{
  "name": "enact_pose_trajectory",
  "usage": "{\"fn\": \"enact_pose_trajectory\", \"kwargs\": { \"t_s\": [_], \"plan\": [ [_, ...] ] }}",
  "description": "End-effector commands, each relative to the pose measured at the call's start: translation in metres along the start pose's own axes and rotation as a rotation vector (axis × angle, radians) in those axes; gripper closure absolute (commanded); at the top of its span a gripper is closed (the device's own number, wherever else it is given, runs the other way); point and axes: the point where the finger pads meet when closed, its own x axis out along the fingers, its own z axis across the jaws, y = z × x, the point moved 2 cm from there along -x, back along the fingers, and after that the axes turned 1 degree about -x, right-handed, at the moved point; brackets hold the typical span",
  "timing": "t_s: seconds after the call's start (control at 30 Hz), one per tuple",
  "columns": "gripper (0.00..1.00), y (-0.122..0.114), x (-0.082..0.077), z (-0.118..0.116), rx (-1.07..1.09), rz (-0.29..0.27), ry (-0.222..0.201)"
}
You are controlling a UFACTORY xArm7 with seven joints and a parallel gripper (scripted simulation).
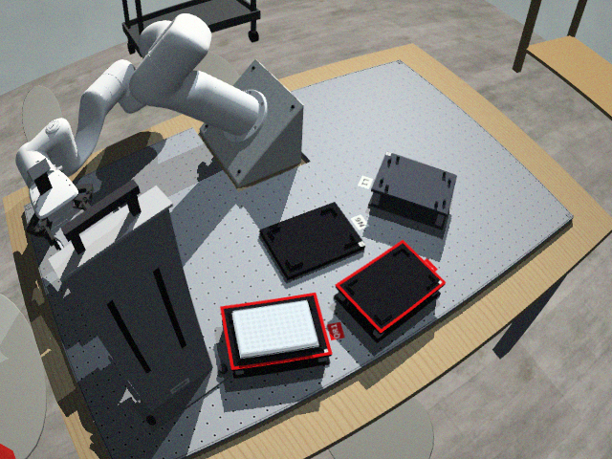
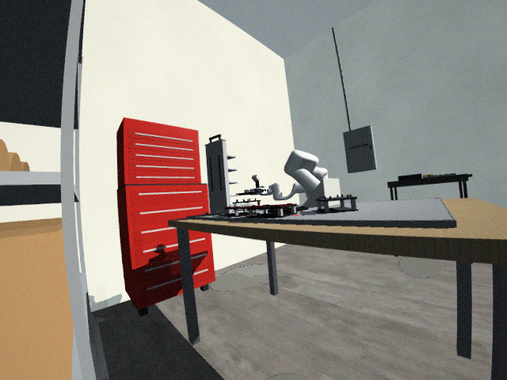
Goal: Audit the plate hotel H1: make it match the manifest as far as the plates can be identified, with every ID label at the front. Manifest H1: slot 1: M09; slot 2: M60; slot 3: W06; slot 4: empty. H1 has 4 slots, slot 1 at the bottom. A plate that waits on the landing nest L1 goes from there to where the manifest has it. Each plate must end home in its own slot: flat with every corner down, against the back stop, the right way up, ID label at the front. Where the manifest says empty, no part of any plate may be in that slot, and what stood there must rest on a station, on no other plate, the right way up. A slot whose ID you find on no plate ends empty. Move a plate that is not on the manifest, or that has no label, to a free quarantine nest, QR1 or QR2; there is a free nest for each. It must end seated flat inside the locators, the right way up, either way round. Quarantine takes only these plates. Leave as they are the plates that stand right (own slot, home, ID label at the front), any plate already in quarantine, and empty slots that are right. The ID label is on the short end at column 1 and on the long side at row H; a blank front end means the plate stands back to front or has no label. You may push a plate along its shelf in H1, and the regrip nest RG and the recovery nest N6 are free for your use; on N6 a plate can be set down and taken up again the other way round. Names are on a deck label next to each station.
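The plate hotel H1 [image 1: 123,281] [image 2: 215,176] is a tall grey tower at the left of the deck; its open front faces away from the top camera, so its slots are hidden there. My gripper [image 1: 58,213] [image 2: 257,188] is at the hotel's front, low down, open and empty, just outside the shelves. In the top view the gripper's fingers are in view, but the hotel's top and handle hide the space just in front of them. The landing nest L1 [image 1: 412,185] holds no plate.
A white plate [image 1: 274,328] sits in one red-framed quarantine nest [image 1: 229,336]. The other red-framed nest [image 1: 390,286] holds no plate. The black nest N6 [image 1: 311,239] holds no plate. The arm's grey base block [image 1: 261,128] stands at the back.
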Motion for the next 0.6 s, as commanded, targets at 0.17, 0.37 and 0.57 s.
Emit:
{"fn": "enact_pose_trajectory", "kwargs": {
  "t_s": [0.17, 0.37, 0.57],
  "plan": [
    [1.0, 0.001, 0.009, 0.0, -0.002, -0.001, 0.001],
    [1.0, 0.001, 0.017, 0.0, -0.002, -0.001, 0.001],
    [1.0, 0.001, 0.025, 0.0, -0.002, -0.001, 0.001]
  ]
}}
